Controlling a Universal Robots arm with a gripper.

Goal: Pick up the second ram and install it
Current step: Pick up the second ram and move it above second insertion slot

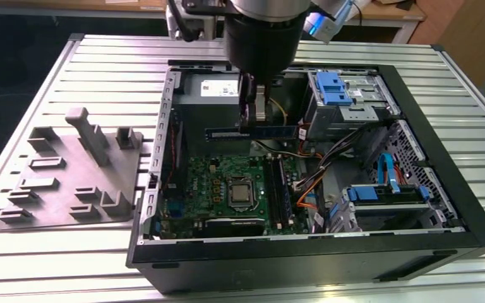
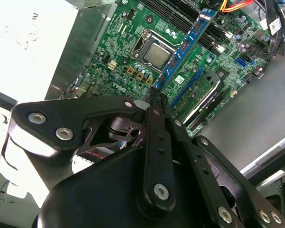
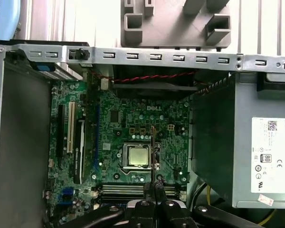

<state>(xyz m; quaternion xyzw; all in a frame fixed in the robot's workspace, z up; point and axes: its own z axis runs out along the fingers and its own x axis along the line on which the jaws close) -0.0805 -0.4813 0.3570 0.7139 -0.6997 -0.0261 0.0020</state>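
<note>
Second wrist view: black pincer [image 2: 155, 95] clamps the thin blue-green ram stick [image 2: 183, 50] over the green motherboard [image 2: 118, 47]; mid-carry, I judge, needing true alignment to seat.

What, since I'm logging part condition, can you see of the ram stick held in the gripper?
The second ram is a thin, long, blue circuit-board stick with dark chips along its face. The gripper is shut on it near its middle, holding it on edge and level above the open computer case, not yet in a slot. In the second wrist view it hangs over the green motherboard; nothing else seems to touch it.
</note>
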